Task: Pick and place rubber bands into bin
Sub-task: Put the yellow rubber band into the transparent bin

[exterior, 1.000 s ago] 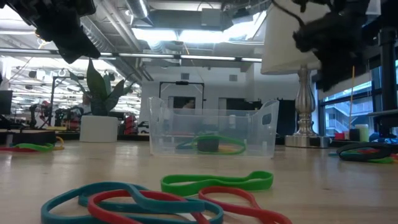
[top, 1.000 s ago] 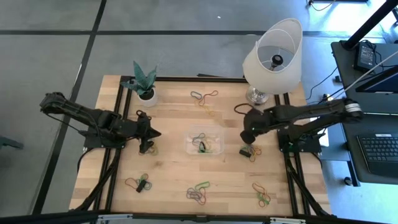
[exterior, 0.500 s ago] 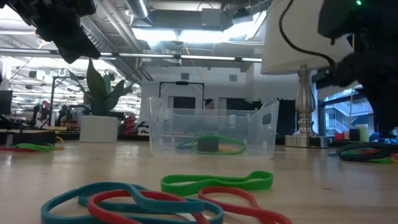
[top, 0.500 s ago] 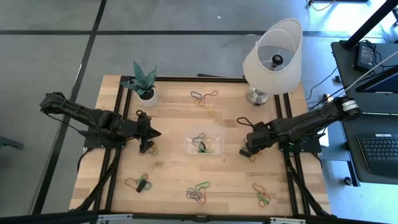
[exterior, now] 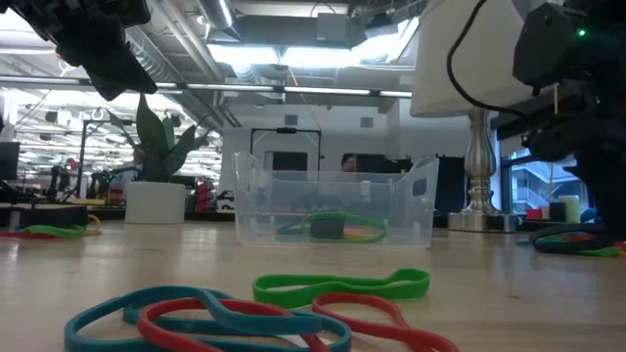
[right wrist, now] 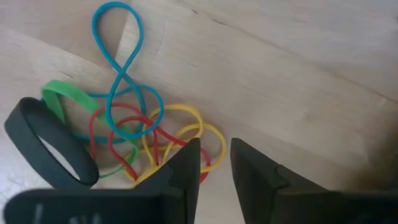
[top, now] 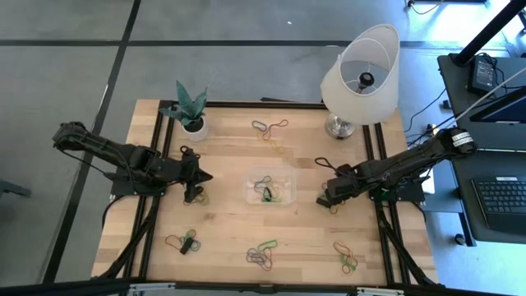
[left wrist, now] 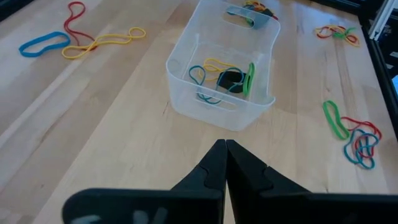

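left hand (top: 205, 176): closed, empty, hovering left of the bin | bin (top: 254, 182): clear rounded plastic tray at bench centre, a few thin loops inside | right hand (right wrist: 214, 163): has dropped from above to a tangle of rubber bands (right wrist: 134, 134) right of the bin, fingers parted, nothing gripped; next pick looks imminent

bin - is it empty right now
No, the bin already holds several rubber bands, among them blue, yellow, green and black ones.

lamp (top: 360, 70) rear right | potted plant (top: 190, 108) rear left | wooden table (top: 226, 226)
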